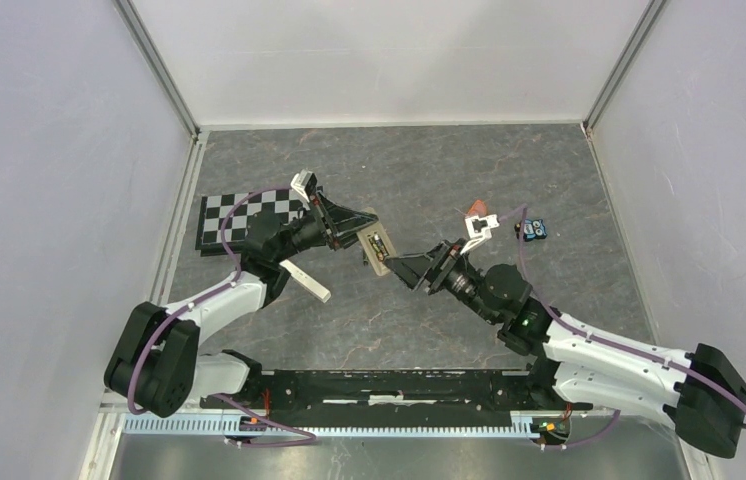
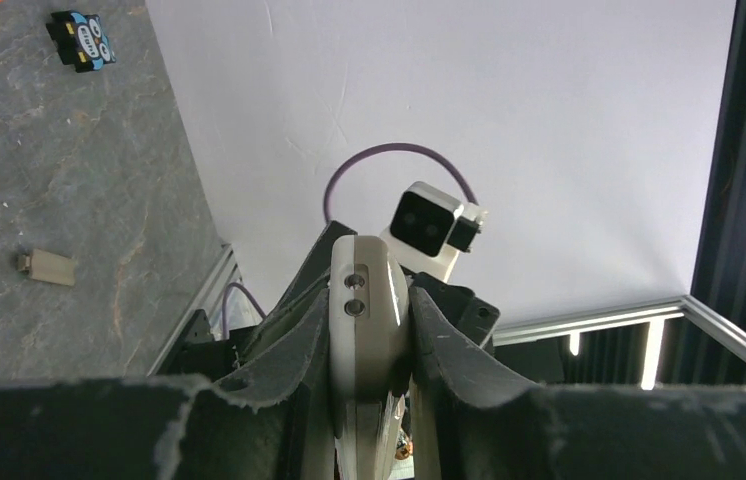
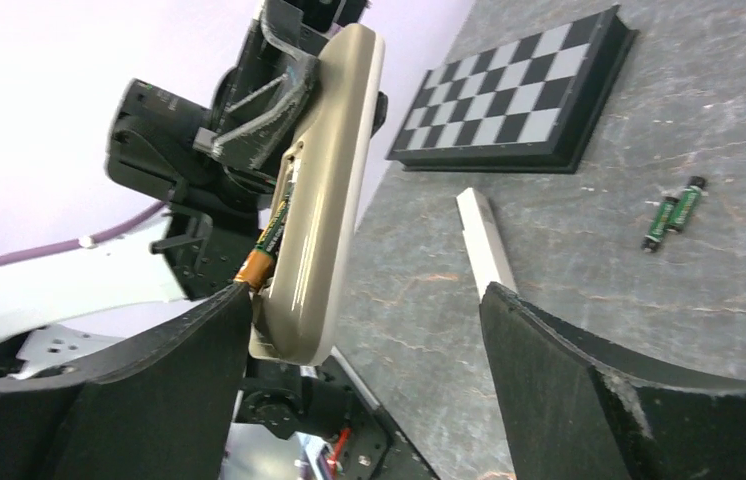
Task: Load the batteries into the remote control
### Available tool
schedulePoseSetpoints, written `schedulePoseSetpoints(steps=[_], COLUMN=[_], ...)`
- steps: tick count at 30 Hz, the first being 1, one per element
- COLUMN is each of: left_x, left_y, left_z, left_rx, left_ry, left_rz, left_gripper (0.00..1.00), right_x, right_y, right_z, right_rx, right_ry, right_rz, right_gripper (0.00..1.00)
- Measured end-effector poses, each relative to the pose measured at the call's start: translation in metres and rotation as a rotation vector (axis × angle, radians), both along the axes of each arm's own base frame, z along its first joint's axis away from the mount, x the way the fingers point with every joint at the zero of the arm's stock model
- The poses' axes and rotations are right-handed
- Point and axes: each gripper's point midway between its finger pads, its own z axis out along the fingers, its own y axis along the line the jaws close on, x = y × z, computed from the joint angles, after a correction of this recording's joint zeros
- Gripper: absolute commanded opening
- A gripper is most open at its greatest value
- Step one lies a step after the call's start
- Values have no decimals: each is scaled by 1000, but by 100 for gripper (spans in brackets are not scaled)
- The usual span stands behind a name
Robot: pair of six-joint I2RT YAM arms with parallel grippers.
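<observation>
Two batteries [image 3: 676, 212] loose near checkerboard [image 3: 519, 100]; left gripper [image 2: 369, 295] clamps remote control [image 3: 324, 200], one end hidden, axis near-to-far edge; right gripper [image 3: 367, 300] spread wide.

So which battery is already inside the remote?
The battery in the recess of the remote control; the two other batteries lie side by side on the table.

Robotics lab: an enclosed test cell.
Plain white wall panels [image 1: 389, 60] set in aluminium framing [image 1: 161, 75] box in a grey, stone-patterned tabletop [image 1: 419, 170]. Two white-and-black robot arms, the left arm [image 1: 219, 300] and the right arm [image 1: 599, 350], trail purple cables at its near edge, and a black-and-white checkerboard panel [image 1: 239, 220] lies flat on it.
</observation>
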Motion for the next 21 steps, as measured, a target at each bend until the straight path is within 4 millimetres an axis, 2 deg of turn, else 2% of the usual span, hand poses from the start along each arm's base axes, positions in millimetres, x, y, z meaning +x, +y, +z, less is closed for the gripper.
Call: schedulePoseSetpoints(steps=[11, 21], left_x=[4, 3], left_y=[1, 2], left_z=[-2, -4], left_rx=[-6, 0], left_ry=[27, 39], left_rz=[23, 23], left_gripper=[2, 2], right_x=[-4, -1], right_y=[5, 11], right_z=[17, 6], right_rx=[188, 181], right_ry=[-4, 31], right_rz=[30, 34], right_gripper=[81, 73])
